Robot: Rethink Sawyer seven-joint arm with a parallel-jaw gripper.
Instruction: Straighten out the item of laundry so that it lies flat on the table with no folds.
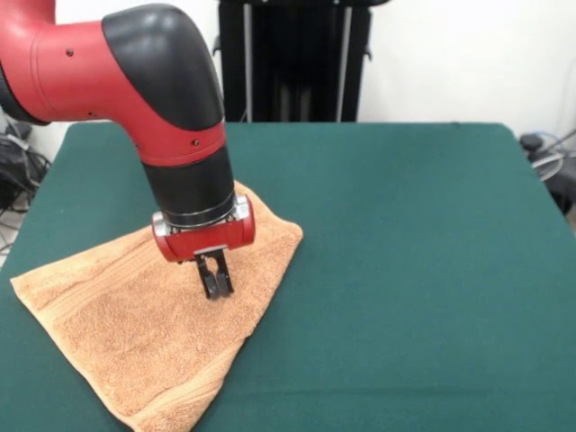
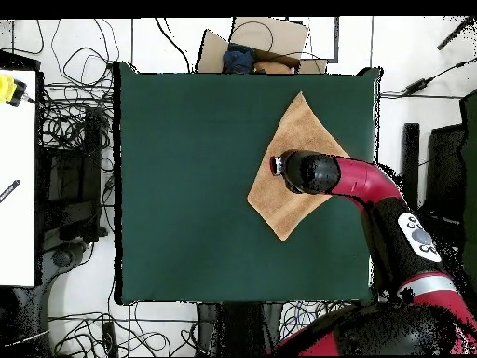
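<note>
Tan towel (image 1: 135,324) lies on the green table (image 1: 405,252), front view's left near side, turned like a diamond with one corner at the near edge. The red arm (image 1: 135,72) reaches down over it. Gripper (image 1: 215,286) points down at the towel's middle, fingers pressed close together, tips at or just above the cloth; contact unclear. Overhead, towel (image 2: 298,140) sits right of table centre.

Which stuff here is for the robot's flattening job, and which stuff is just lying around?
For the job:
towel
green table
gripper

Just lying around:
cables on the floor
cardboard box
white desk
yellow thing on the desk
</note>
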